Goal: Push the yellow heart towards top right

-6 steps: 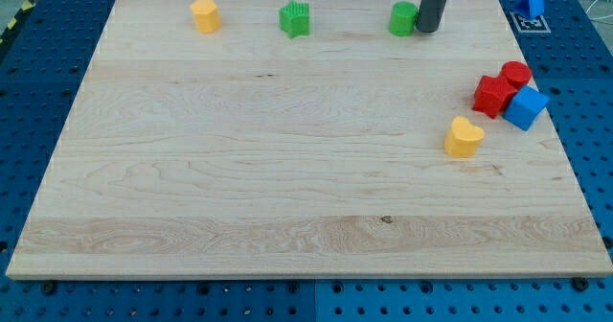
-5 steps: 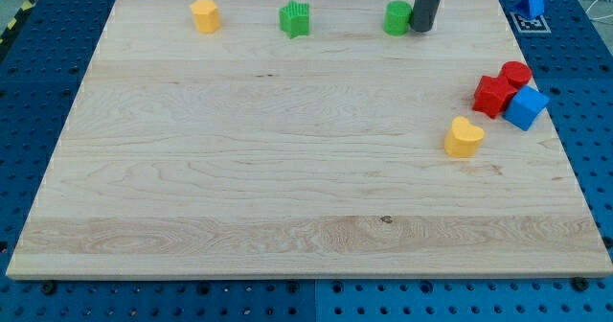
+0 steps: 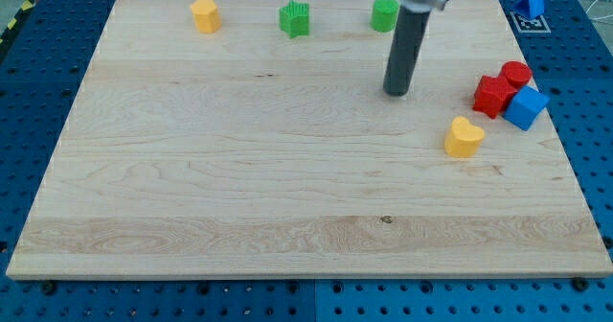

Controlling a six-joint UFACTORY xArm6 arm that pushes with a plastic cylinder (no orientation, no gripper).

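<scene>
Camera view: wooden worktop on blue pegboard. No claw on rig, only straight dark rod; my tip down on bare wood, upper right of centre. Yellow heart near worktop's right edge, down and to view's right of tip, apart from it. Red star-like block, red cylinder, blue cube clustered just up-right of heart. Along top edge: yellow block, green star-like block, green cylinder. Blue block off worktop, top right.
</scene>
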